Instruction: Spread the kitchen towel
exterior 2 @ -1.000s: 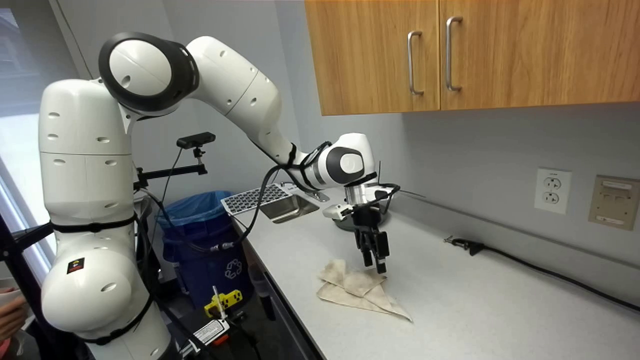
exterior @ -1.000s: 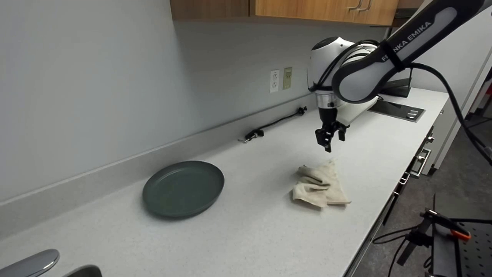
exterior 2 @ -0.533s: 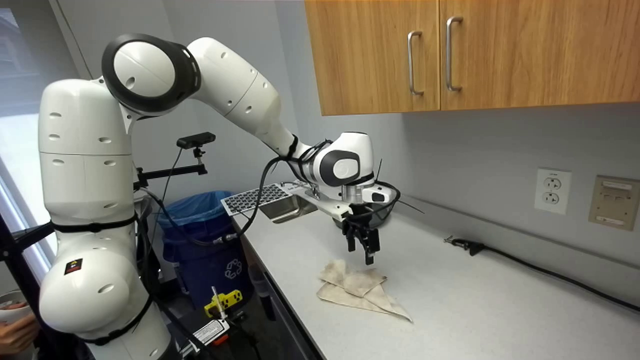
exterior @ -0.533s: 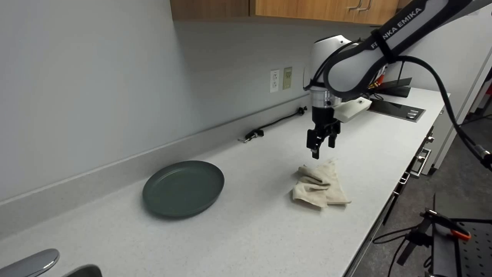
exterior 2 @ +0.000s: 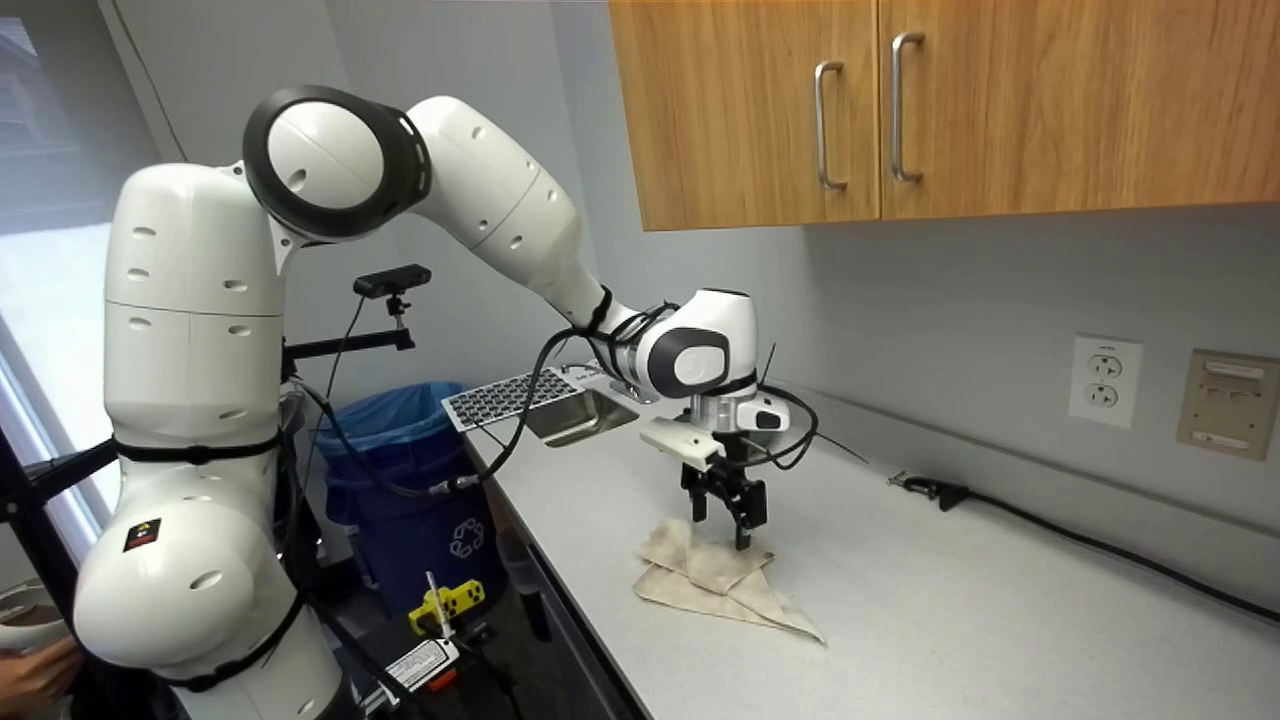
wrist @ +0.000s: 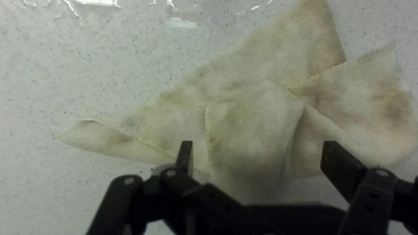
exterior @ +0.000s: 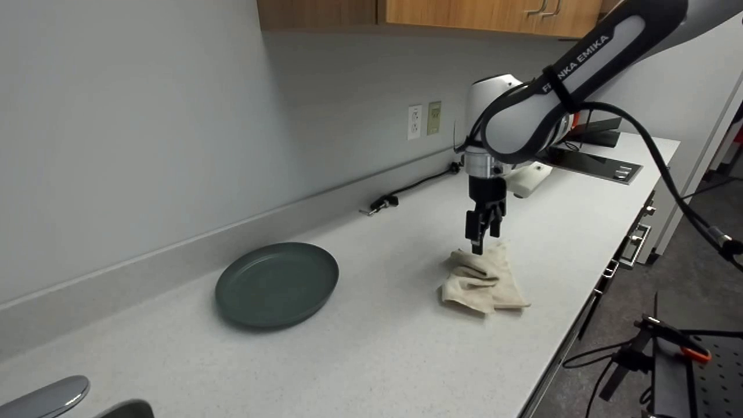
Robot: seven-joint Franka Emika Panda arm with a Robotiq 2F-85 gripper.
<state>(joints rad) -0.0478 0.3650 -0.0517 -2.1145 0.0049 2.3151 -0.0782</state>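
A cream, stained kitchen towel lies folded and crumpled on the white counter, in both exterior views (exterior: 484,284) (exterior 2: 712,580). In the wrist view the towel (wrist: 251,120) has overlapping folds, with one flap running down between the fingers. My gripper (exterior: 486,243) points down just above the towel's edge on the wall side; it also shows in an exterior view (exterior 2: 721,531). In the wrist view the gripper (wrist: 258,143) has its fingers wide apart with the flap visible between and below them. It holds nothing. Whether the fingertips touch the cloth I cannot tell.
A dark green plate (exterior: 277,284) rests on the counter (exterior: 348,366) near the wall. A black clamp with a cable (exterior: 385,202) lies along the backsplash. A sink (exterior 2: 580,416) is at the far end. Wooden cabinets (exterior 2: 1060,110) hang above.
My gripper has shifted sideways over the towel, turned about its vertical axis, and then moved down closer to the cloth. The towel has not moved. The gripper stays open.
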